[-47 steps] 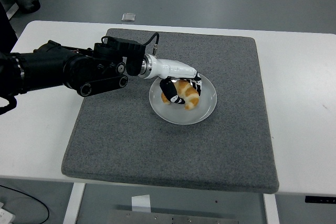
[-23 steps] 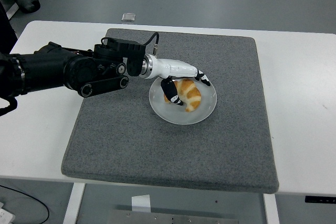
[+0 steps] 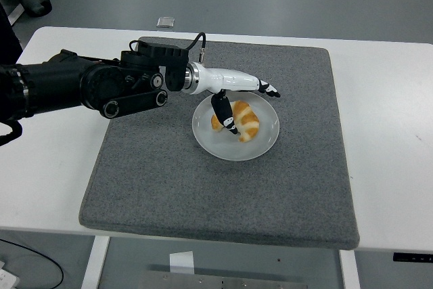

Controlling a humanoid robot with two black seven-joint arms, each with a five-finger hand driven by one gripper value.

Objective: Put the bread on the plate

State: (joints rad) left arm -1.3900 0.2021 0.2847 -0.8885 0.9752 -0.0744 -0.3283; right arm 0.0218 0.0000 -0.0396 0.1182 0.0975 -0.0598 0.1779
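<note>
The bread (image 3: 241, 121), a croissant, lies on the white plate (image 3: 265, 145) in the middle of the grey mat (image 3: 169, 181) on the counter (image 3: 392, 113). The left hand (image 3: 237, 96) hovers at the plate's 11 o'clock side, fingers spread and holding nothing, thumb hanging beside the bread.

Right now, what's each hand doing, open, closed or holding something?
Left hand: open, fingers spread above the bread on the plate, holding nothing.
Right hand: not in view.

Bulky black left arm (image 3: 81, 89), round joint discs, a black cable looping over the silver wrist ring, then a glossy white left hand (image 3: 233, 89) with black-tipped fingers
</note>
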